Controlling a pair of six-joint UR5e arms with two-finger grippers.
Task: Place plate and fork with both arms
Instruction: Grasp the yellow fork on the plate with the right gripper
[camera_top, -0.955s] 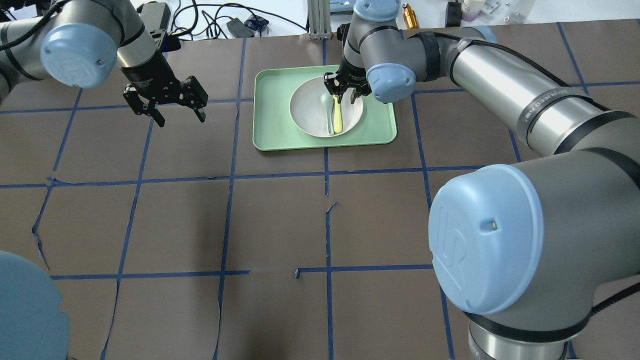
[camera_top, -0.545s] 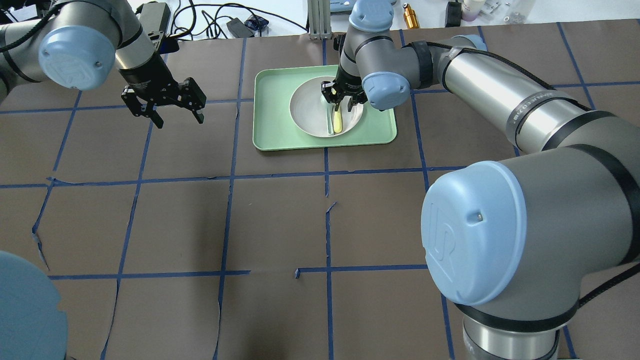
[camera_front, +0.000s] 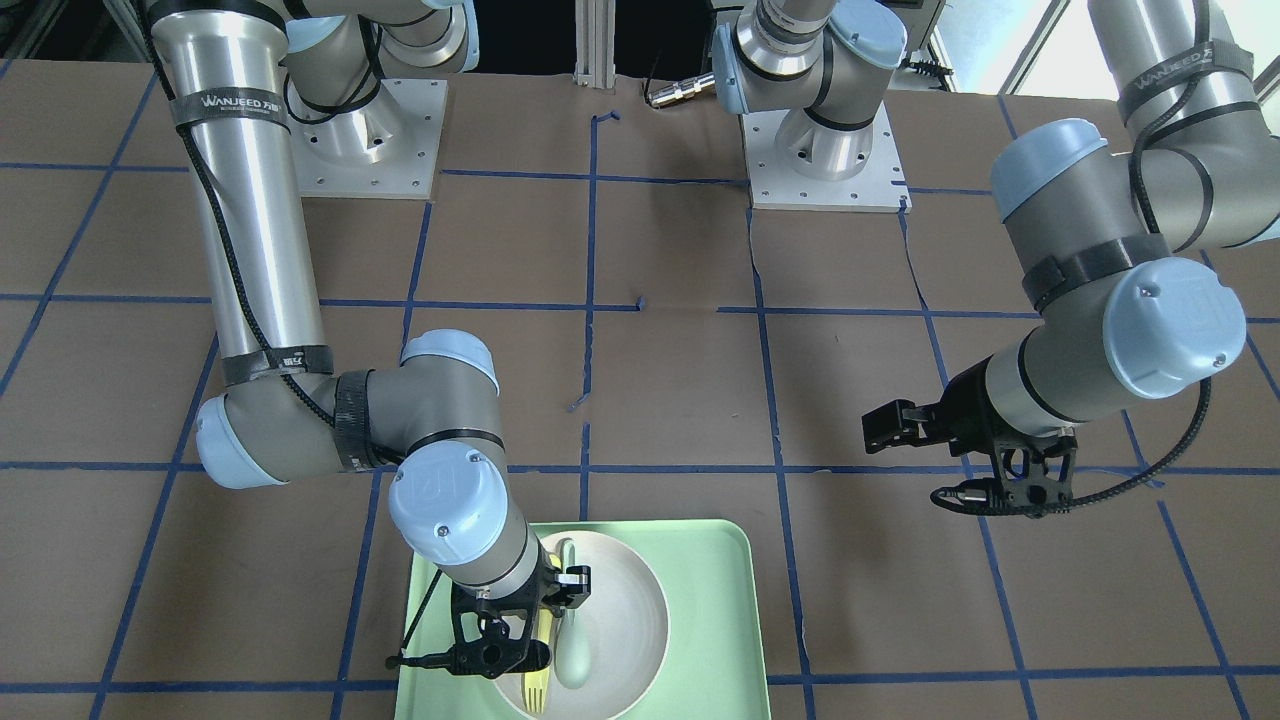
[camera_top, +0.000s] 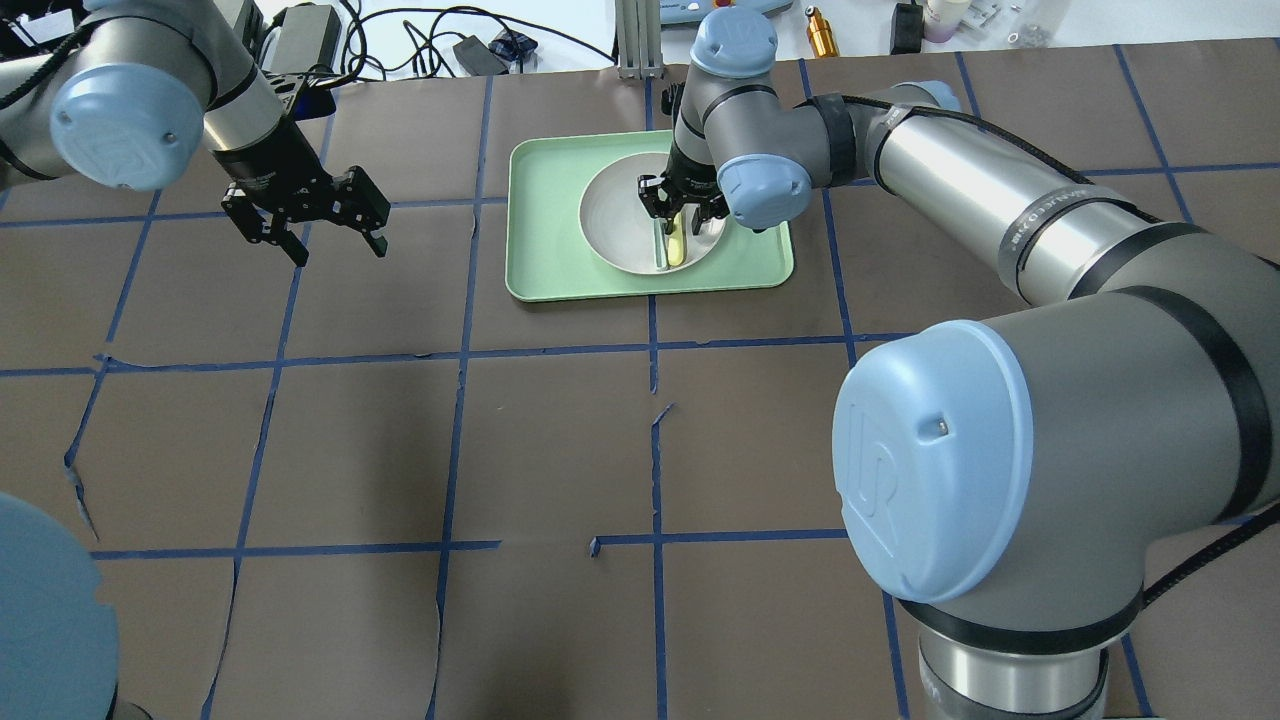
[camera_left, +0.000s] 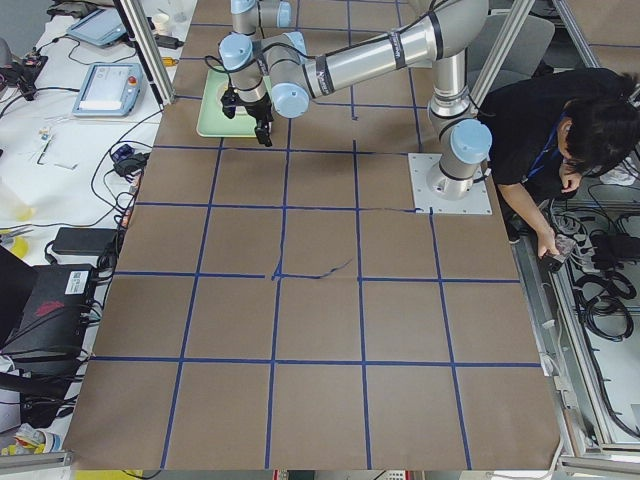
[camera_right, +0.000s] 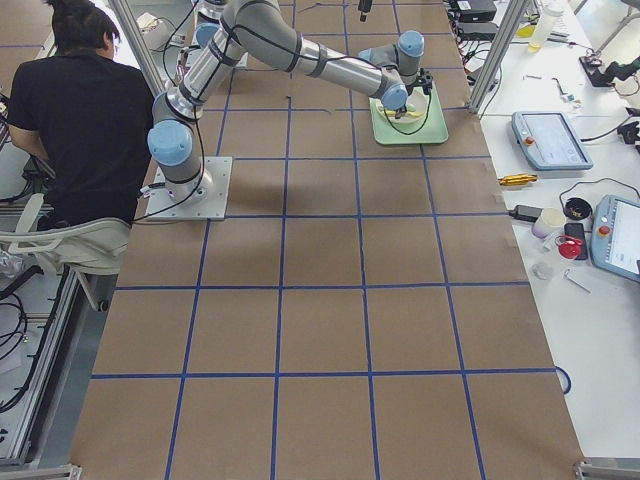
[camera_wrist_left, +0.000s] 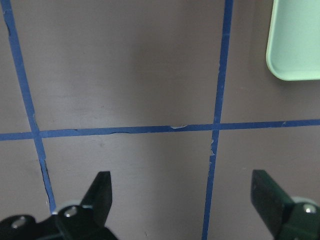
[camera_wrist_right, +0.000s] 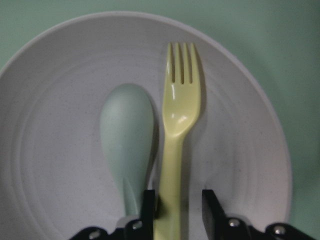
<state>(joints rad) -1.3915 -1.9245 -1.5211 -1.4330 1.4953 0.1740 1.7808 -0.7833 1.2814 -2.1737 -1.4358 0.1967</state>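
The off-white plate (camera_top: 610, 215) sits in the mint-green tray (camera_top: 540, 240). The pale-yellow fork (camera_wrist_right: 180, 110) lies in the plate beside a grey-green spoon (camera_wrist_right: 127, 130), tines pointing away from the robot. My right gripper (camera_wrist_right: 177, 212) is low over the plate, open, with its jaws narrowed astride the fork's handle. One finger touches the handle and a small gap shows at the other. It also shows in the overhead view (camera_top: 675, 212) and the front view (camera_front: 535, 625). My left gripper (camera_top: 340, 250) is open and empty, above bare table left of the tray.
The tray (camera_front: 710, 620) lies at the table's far side from the robot. Brown paper with blue tape lines covers the table (camera_top: 550, 450). Cables and small items lie beyond the far edge (camera_top: 450, 45). A tray corner (camera_wrist_left: 295, 45) shows in the left wrist view.
My right gripper has come down and slid along the fork toward its handle, jaws widening slightly around it. My left gripper has drifted left, away from the tray.
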